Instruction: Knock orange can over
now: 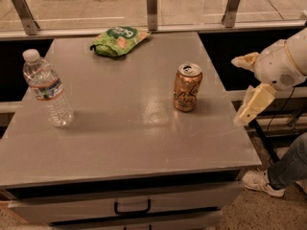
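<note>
The orange can (187, 87) stands upright on the grey desk (129, 143), right of the desk's middle and nearer its right edge than its left. Its silver pull-tab top faces up and the cursive lettering on its side faces the camera. The claw (236, 92) hangs off the right side of the desk, beside the edge and level with the can but apart from it, not touching it. Its two cream-coloured fingers (253, 103) are spread wide, one pointing left toward the desk higher up and the other angled down toward the desk's right edge. Behind them, the rounded white wrist of the arm (283, 63) runs out of view at the right. A clear plastic water bottle (48, 90) with a white cap stands upright near the desk's left edge, well apart from the can. A green snack bag (119, 40) lies flat at the far edge of the desk, toward the middle, also well apart from the can. Below the desktop at the front is a drawer with a dark handle (132, 208). Metal posts (152, 8) rise behind the desk along a rail. At the lower right, on the floor, a person's white shoe (259, 182) and a blue-jeaned leg (290, 164) show beside the desk.
</note>
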`<state>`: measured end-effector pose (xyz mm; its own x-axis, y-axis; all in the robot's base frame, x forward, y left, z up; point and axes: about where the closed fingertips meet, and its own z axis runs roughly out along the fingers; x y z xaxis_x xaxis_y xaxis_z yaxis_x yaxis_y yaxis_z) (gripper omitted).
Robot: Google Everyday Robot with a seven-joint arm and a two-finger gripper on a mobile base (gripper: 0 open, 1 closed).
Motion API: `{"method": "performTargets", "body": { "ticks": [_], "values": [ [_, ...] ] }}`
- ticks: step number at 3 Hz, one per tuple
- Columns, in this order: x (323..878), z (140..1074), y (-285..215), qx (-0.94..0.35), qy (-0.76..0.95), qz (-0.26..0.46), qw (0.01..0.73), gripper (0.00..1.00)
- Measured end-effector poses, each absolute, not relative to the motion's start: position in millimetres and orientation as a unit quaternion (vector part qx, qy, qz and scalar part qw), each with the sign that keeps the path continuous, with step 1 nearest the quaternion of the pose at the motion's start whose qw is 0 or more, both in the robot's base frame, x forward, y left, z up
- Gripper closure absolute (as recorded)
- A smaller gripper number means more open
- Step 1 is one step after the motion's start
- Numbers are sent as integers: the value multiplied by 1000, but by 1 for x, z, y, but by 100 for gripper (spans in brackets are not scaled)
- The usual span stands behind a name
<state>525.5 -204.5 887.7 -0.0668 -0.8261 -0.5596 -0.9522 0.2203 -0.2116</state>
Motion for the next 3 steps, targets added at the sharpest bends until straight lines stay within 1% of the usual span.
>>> {"method": "performTargets", "body": {
  "ticks": [1, 2, 3],
  "values": [
    [558, 861, -182, -601, 698, 181, 345, 0],
    [573, 851, -142, -586, 669, 255, 379, 0],
    [578, 856, -88, -578, 640, 312, 398, 0]
  ]
}}
